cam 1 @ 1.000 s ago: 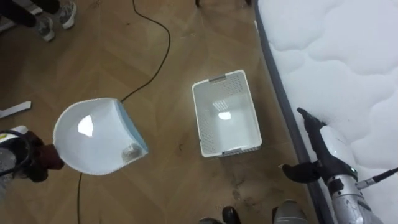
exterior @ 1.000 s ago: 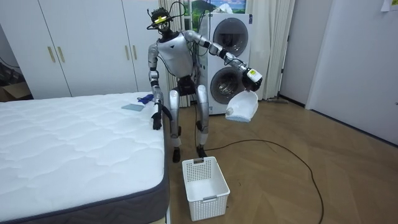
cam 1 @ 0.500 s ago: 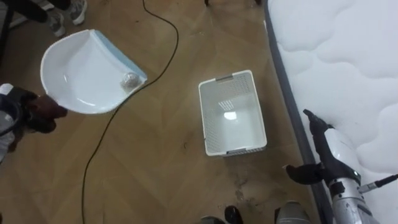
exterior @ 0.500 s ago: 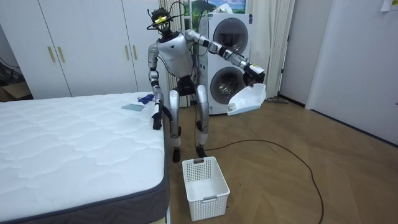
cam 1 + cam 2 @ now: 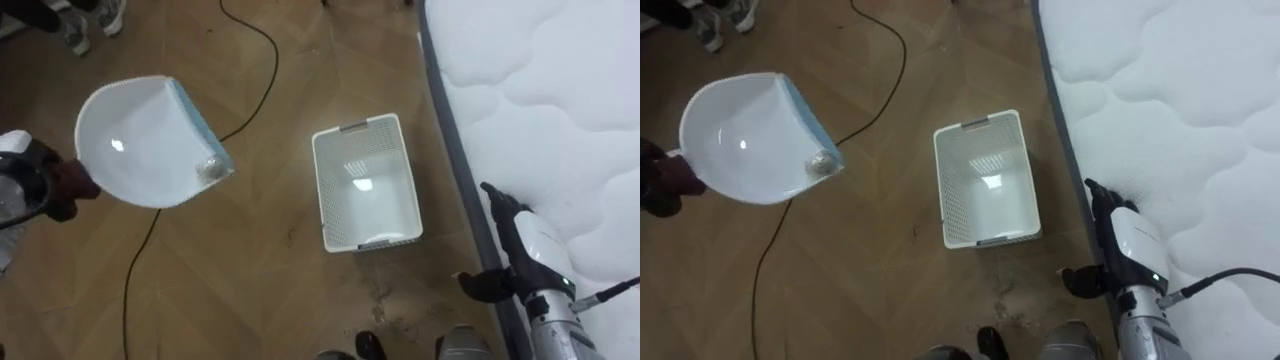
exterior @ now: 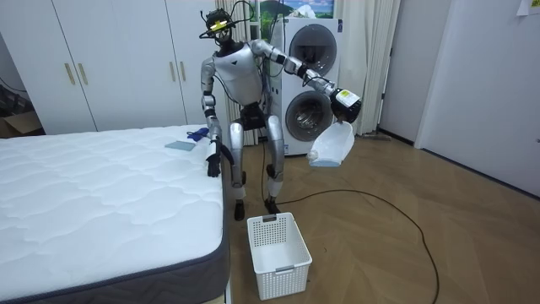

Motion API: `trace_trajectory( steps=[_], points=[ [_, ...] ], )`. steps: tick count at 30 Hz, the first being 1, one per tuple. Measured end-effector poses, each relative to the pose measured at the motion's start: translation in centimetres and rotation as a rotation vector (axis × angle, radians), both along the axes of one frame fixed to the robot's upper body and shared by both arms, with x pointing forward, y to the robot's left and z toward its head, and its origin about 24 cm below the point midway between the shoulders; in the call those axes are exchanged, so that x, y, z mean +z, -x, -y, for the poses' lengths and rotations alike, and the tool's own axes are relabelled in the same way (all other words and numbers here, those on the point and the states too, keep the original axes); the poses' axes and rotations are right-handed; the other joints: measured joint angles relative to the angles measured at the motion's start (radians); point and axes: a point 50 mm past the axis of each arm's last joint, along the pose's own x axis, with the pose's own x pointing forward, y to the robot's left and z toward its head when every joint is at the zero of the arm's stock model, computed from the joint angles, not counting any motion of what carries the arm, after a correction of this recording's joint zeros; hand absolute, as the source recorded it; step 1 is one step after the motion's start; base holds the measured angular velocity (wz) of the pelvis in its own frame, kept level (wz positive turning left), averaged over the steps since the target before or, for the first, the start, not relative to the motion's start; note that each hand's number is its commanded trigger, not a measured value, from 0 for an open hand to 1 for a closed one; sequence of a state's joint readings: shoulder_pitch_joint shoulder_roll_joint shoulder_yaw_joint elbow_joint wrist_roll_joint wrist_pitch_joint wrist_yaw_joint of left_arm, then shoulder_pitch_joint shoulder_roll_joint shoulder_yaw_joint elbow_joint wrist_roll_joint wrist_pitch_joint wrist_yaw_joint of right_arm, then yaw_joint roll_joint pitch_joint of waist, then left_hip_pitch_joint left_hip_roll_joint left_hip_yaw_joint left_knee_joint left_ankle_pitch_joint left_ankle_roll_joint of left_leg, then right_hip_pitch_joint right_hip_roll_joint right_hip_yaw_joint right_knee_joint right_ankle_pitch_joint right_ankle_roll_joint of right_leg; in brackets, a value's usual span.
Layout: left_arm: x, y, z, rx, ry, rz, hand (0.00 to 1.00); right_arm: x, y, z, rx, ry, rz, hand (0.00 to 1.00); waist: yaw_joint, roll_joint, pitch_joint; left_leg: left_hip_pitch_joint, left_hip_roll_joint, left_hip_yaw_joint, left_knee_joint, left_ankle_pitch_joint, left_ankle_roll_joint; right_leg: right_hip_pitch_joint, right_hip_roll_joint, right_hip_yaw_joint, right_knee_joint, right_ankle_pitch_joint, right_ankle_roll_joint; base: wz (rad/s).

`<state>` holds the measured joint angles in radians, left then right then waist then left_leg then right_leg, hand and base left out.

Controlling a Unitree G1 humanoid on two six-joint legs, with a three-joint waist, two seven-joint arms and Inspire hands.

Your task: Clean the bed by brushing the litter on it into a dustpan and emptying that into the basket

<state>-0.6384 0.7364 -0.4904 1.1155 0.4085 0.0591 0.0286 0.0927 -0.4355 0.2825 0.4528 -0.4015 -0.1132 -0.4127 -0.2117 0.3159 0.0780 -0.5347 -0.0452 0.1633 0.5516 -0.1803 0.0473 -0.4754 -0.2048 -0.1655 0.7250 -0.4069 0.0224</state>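
Note:
My left hand (image 5: 58, 186) is shut on the handle of a white dustpan (image 5: 130, 145) with a blue lip, held out over the wood floor to my left. A small crumpled grey ball (image 5: 209, 168) lies in the pan against the lip. A white slotted basket (image 5: 319, 190) stands on the floor beside the bed, between the pan and the mattress (image 5: 560, 100). My right hand (image 5: 510, 222) hangs with straight fingers at the mattress edge. In the room view I stand upright at the bed's corner, the dustpan (image 6: 332, 145) out at arm's length.
A black cable (image 5: 255, 70) snakes across the floor behind the pan. A person's shoes (image 5: 85, 20) show at the far left. Stacked washing machines (image 6: 312, 76) and wardrobes (image 6: 110, 59) stand behind me. Small blue items (image 6: 190, 139) lie on the bed's far corner.
The dustpan rose and levelled half a second ago, then came back down and tilted lip-down again. The ball has stayed at the lip. My right hand has not moved.

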Motion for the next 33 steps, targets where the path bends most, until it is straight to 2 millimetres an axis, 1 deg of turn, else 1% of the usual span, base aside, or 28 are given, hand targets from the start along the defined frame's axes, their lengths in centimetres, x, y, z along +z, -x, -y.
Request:
trace_trajectory(
  steps=[1, 3, 4, 5, 7, 8, 9, 10, 12, 17, 19, 22, 24, 27, 30, 33],
  points=[
    [0.0, 0.0, 0.0, -0.01, -0.016, -0.01, 1.0, 0.1, -0.1, 0.0, 0.003, -0.001, 0.005, 0.0, -0.003, 0.005, -0.0003, 0.001, -0.001, 0.004, -0.003, 0.001, 0.001, -0.001, -0.002, 0.002, 0.0, 0.0, 0.0, -0.06],
    [0.2, -0.2, 0.2, -0.043, -0.066, -0.024, 1.0, 0.3, -0.2, -0.1, 0.014, -0.004, 0.016, 0.0, -0.007, 0.015, -0.0017, 0.017, -0.001, 0.028, -0.017, 0.0, 0.002, -0.002, -0.005, 0.019, 0.003, 0.0, 0.001, -0.18],
    [0.3, -0.3, 0.3, -0.047, -0.068, -0.022, 1.0, 0.3, -0.2, -0.1, 0.017, -0.003, 0.018, 0.0, -0.008, 0.017, -0.0015, 0.021, -0.001, 0.033, -0.02, 0.0, 0.002, -0.003, -0.005, 0.024, 0.003, 0.0, 0.002, -0.17],
    [0.4, -0.4, 0.4, -0.054, -0.074, -0.019, 1.0, 0.4, -0.2, -0.1, 0.027, 0.003, 0.02, 0.0, -0.013, 0.022, -0.0024, 0.029, -0.001, 0.047, -0.028, 0.001, 0.002, -0.003, -0.007, 0.03, 0.004, -0.001, 0.002, -0.14],
    [0.7, -0.7, 0.5, -0.067, -0.096, -0.019, 1.0, 0.5, -0.3, -0.2, 0.039, 0.003, 0.018, 0.0, -0.022, 0.025, -0.0032, 0.045, -0.004, 0.069, -0.04, 0.006, 0.01, -0.002, -0.012, 0.042, 0.006, -0.002, 0.004, -0.12],
    [1.0, -0.9, 0.6, -0.073, -0.105, -0.012, 1.0, 0.5, -0.3, -0.3, 0.048, 0.0, 0.015, 0.0, -0.03, 0.025, -0.0033, 0.056, -0.004, 0.09, -0.05, 0.007, 0.013, 0.0, -0.015, 0.048, 0.008, -0.003, 0.005, -0.07],
    [1.2, -1.0, 0.6, -0.077, -0.108, -0.007, 1.0, 0.5, -0.3, -0.3, 0.051, 0.001, 0.014, 0.0, -0.031, 0.025, -0.0033, 0.059, -0.004, 0.096, -0.053, 0.008, 0.013, 0.001, -0.015, 0.051, 0.008, -0.003, 0.006, -0.08],
    [1.6, -1.4, 0.8, -0.086, -0.115, 0.006, 1.0, 0.6, -0.4, -0.2, 0.057, 0.003, 0.014, 0.0, -0.032, 0.027, -0.0035, 0.062, -0.002, 0.115, -0.053, 0.008, 0.013, 0.0, -0.016, 0.055, 0.009, -0.003, 0.007, -0.07],
    [2.4, -2.1, 1.2, -0.105, -0.129, 0.023, 1.0, 0.8, -0.4, -0.1, 0.063, 0.008, 0.016, 0.0, -0.034, 0.03, -0.0034, 0.072, -0.003, 0.137, -0.064, 0.009, 0.016, -0.001, -0.02, 0.064, 0.009, -0.005, 0.009, -0.08],
    [2.7, -2.2, 1.3, -0.108, -0.132, 0.034, 1.0, 0.9, -0.5, -0.2, 0.069, 0.012, 0.022, 0.0, -0.037, 0.034, -0.0038, 0.085, -0.004, 0.162, -0.074, 0.01, 0.017, -0.004, -0.021, 0.082, 0.019, -0.007, 0.013, -0.06],
    [2.7, -2.2, 1.2, -0.106, -0.134, 0.034, 1.0, 0.9, -0.6, -0.2, 0.075, 0.017, 0.022, 0.0, -0.038, 0.036, -0.0035, 0.085, -0.003, 0.164, -0.074, 0.01, 0.017, -0.007, -0.021, 0.084, 0.022, -0.008, 0.013, -0.02],
    [3.2, -2.0, 0.5, -0.092, -0.152, 0.035, 1.0, 1.1, -0.9, -0.4, 0.092, 0.011, 0.025, 0.0, -0.045, 0.038, -0.0033, 0.084, -0.003, 0.171, -0.074, 0.011, 0.02, -0.015, -0.02, 0.093, 0.03, -0.009, 0.011, -0.05],
    [3.5, -1.8, 0.0, -0.082, -0.164, 0.038, 1.0, 1.2, -1.1, -0.5, 0.099, 0.008, 0.027, 0.0, -0.049, 0.038, -0.0035, 0.086, -0.004, 0.179, -0.074, 0.011, 0.02, -0.021, -0.019, 0.107, 0.039, -0.012, 0.013, -0.08],
    [3.9, -1.6, -0.4, -0.072, -0.174, 0.042, 1.0, 1.5, -1.4, -0.5, 0.108, 0.009, 0.032, 0.0, -0.052, 0.047, -0.0037, 0.092, -0.004, 0.193, -0.075, 0.011, 0.02, -0.024, -0.019, 0.12, 0.041, -0.012, 0.013, -0.1],
    [3.8, -1.6, -0.5, -0.067, -0.164, 0.045, 1.0, 1.6, -1.5, -0.4, 0.113, 0.014, 0.035, 0.0, -0.054, 0.054, -0.0033, 0.097, -0.005, 0.196, -0.076, 0.012, 0.022, -0.023, -0.02, 0.124, 0.044, -0.012, 0.013, -0.03],
    [3.3, -1.4, -0.5, -0.056, -0.126, 0.044, 1.0, 1.5, -1.4, -0.4, 0.119, 0.013, 0.027, 0.0, -0.058, 0.053, -0.0029, 0.112, -0.007, 0.196, -0.089, 0.016, 0.028, -0.011, -0.019, 0.123, 0.039, -0.012, 0.013, 0.0]
  ],
)
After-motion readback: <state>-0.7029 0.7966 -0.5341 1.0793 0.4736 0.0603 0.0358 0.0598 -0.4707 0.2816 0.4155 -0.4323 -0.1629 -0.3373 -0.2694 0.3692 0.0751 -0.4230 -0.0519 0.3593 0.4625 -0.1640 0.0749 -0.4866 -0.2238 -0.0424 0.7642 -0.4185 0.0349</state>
